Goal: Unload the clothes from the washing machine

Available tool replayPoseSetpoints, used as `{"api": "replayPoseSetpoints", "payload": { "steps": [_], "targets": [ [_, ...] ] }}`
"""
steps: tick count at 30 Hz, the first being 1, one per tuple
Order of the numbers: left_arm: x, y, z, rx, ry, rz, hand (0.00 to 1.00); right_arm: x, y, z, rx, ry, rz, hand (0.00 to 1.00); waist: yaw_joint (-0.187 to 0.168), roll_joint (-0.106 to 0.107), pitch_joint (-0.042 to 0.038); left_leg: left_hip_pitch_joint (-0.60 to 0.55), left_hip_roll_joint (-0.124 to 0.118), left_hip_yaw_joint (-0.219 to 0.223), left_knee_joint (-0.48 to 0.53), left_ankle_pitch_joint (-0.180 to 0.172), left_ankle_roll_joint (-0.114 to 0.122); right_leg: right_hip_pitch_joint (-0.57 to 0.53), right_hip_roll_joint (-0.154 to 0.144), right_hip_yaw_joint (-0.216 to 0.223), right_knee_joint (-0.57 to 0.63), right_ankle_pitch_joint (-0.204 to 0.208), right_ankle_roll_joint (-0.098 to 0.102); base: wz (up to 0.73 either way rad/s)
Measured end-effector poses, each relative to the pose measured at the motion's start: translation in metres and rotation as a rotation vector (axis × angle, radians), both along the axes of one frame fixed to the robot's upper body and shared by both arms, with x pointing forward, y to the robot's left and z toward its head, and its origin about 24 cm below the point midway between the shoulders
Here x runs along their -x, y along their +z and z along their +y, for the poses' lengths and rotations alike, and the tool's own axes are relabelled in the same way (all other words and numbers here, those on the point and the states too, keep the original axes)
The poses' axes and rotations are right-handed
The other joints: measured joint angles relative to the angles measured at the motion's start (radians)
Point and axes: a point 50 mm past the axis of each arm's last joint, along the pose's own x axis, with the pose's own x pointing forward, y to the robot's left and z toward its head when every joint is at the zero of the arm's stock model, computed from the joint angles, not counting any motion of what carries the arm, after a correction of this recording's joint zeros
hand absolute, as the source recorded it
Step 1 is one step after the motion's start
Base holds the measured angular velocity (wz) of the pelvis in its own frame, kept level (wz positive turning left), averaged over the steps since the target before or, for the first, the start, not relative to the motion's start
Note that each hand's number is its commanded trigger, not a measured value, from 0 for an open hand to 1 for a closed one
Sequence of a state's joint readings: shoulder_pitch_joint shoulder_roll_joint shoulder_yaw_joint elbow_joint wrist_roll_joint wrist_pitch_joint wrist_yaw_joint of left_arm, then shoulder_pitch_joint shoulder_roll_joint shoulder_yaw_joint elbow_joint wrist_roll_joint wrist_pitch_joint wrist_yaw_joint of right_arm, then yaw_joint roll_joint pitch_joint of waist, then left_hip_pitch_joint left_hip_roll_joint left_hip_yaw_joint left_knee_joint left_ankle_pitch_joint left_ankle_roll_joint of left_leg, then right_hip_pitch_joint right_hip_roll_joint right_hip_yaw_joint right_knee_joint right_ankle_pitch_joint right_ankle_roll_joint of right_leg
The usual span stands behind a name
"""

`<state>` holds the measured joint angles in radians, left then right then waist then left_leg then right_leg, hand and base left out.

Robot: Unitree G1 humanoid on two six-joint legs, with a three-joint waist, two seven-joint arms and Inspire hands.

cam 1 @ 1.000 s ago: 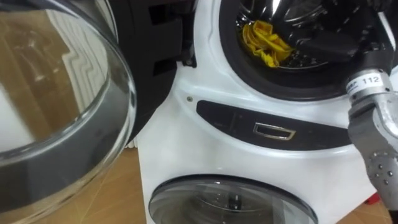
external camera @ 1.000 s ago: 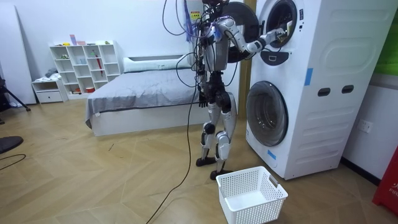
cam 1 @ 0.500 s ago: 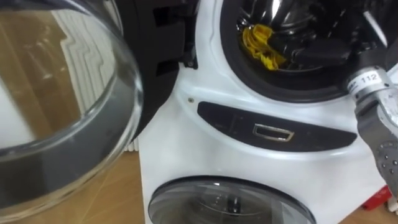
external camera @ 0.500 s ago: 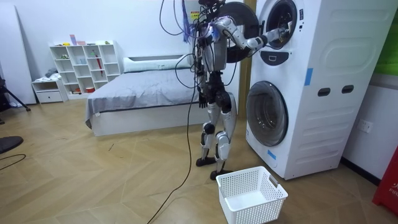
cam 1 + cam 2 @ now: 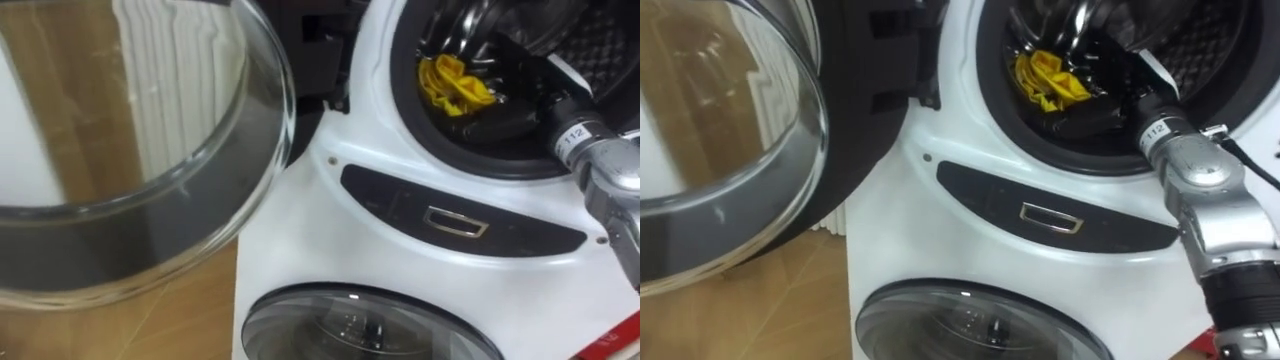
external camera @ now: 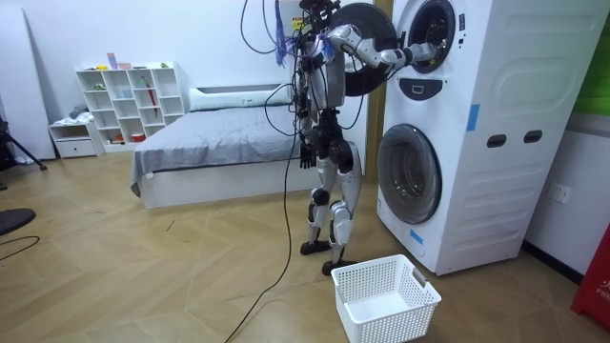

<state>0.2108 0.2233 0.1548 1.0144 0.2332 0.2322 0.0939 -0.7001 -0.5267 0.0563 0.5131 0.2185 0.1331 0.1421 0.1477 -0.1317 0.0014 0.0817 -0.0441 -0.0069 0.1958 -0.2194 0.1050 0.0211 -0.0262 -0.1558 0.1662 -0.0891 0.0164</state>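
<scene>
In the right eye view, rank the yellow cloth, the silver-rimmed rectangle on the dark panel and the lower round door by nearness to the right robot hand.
1. Yellow cloth: in the upper drum, just left of the right robot hand.
2. Silver-rimmed rectangle: on the dark panel below the drum.
3. Lower round door: at the bottom of the view, farthest.

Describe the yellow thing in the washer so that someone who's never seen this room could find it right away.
Look for the tall white washing machine with two round doors, one above the other; the upper door stands open. In the upper drum, low down beside the robot's right hand, lies a crumpled yellow cloth, the only bright thing in that dark drum.
</scene>
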Motion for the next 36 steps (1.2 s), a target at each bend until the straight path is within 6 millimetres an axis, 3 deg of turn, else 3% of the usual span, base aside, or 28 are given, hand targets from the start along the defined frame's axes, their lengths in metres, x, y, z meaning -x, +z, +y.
{"api": "replayPoseSetpoints", "payload": {
  "steps": [12,13,14,15,16,23,34,36],
  "targets": [
    [-0.005,0.0,0.0,0.012,-0.001,-0.003,0.0,-0.002,0.0,0.001,0.03,0.018,0.022,0.0,0.006,-0.001,-0.0007,0.0,0.0,-0.001,-0.005,0.0,0.0,0.001,0.0,-0.007,0.0,0.0,0.0,0.0],
    [-0.005,-0.001,0.0,0.014,0.002,0.006,0.0,-0.003,0.001,0.0,0.028,0.021,0.032,0.11,0.006,-0.001,-0.0007,0.001,0.0,-0.001,-0.005,0.0,0.0,0.001,0.0,-0.009,0.001,0.0,0.0,0.0],
    [-0.003,-0.001,0.0,0.016,0.004,0.014,0.0,-0.003,0.001,0.0,0.027,0.023,0.037,0.62,0.006,-0.001,-0.0007,0.001,0.0,-0.001,-0.005,0.0,0.0,0.001,0.0,-0.009,0.001,0.0,0.0,0.0],
    [-0.005,-0.001,0.0,0.017,0.003,0.014,0.0,-0.004,0.001,0.0,0.028,0.028,0.04,0.93,0.005,-0.002,-0.0005,0.0,0.0,-0.001,-0.005,0.0,0.0,0.0,0.0,-0.01,0.0,0.0,0.0,0.0],
    [-0.005,-0.001,0.0,0.017,0.004,0.015,0.0,-0.004,0.001,0.0,0.031,0.031,0.043,1.0,0.005,-0.002,-0.0004,0.0,0.001,-0.001,-0.005,0.0,0.0,0.0,0.0,-0.011,0.001,0.0,0.0,0.0],
    [-0.004,-0.001,0.0,0.02,0.004,0.034,0.0,-0.004,0.003,0.004,0.07,0.107,0.086,1.0,0.0,-0.007,0.0008,0.0,0.001,0.0,-0.007,0.0,0.0,0.0,-0.001,-0.03,0.001,0.0,0.0,0.0],
    [-0.008,0.0,0.004,0.028,-0.028,0.043,0.0,-0.007,0.007,-0.006,0.143,0.027,0.102,1.0,0.019,-0.019,-0.001,0.005,0.003,0.001,-0.008,0.0,-0.001,0.001,-0.001,-0.048,-0.001,-0.006,-0.005,0.0],
    [-0.01,0.001,0.006,0.025,-0.033,0.036,0.0,-0.007,0.007,-0.007,0.149,0.029,0.103,1.0,0.019,-0.02,0.0029,0.016,0.003,0.002,-0.008,0.0,-0.001,0.01,-0.001,-0.048,-0.004,-0.01,-0.007,0.0]
  ]
}}
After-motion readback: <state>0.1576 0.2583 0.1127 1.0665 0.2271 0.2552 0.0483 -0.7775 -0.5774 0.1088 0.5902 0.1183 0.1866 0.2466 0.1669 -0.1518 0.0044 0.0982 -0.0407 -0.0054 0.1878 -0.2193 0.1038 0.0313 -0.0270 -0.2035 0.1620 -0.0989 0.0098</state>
